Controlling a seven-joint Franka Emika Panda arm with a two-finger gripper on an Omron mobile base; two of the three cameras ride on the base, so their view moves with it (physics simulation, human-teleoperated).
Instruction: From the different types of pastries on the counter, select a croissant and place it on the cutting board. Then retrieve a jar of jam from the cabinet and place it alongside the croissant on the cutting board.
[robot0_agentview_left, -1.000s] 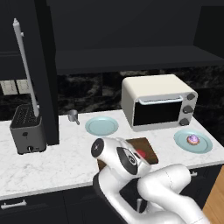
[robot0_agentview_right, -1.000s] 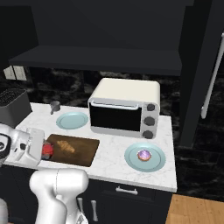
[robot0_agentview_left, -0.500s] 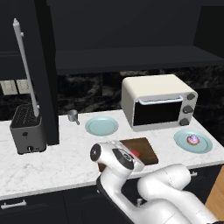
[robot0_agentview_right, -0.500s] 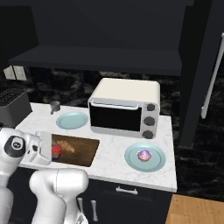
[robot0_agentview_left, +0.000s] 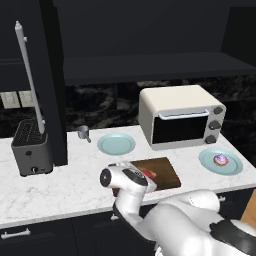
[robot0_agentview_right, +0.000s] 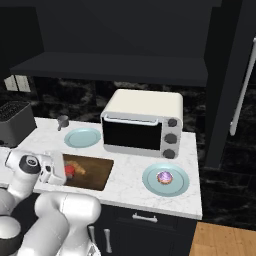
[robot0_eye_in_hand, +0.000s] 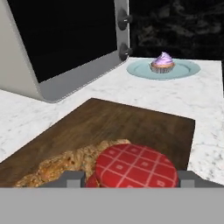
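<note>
The jar of jam (robot0_eye_in_hand: 136, 166), with a red checked lid, sits between my fingertips (robot0_eye_in_hand: 72, 178) low over the dark wooden cutting board (robot0_eye_in_hand: 131, 124). My gripper (robot0_eye_in_hand: 131, 180) is shut on it. The golden-brown croissant (robot0_eye_in_hand: 65, 164) lies on the board, touching or nearly touching the jar's left side. From the right base view the jar (robot0_agentview_right: 70, 171) and croissant (robot0_agentview_right: 78, 168) are at the board's (robot0_agentview_right: 97, 172) left end, by the gripper (robot0_agentview_right: 64, 171). In the left base view my arm hides most of the jar (robot0_agentview_left: 148, 173) on the board (robot0_agentview_left: 162, 170).
A cream toaster oven (robot0_agentview_right: 142, 122) stands behind the board. The frosted pastry (robot0_agentview_right: 164, 177) rests on a light blue plate (robot0_agentview_right: 150, 182) to the right; a second plate (robot0_agentview_right: 82, 136), a small metal cup (robot0_agentview_right: 63, 121) and a toaster (robot0_agentview_left: 32, 147) are further left. The black cabinet shelf (robot0_agentview_left: 150, 65) hangs overhead.
My gripper has carried the jar a little to the right, closer to the croissant at the board's left end. Nothing else has moved.
</note>
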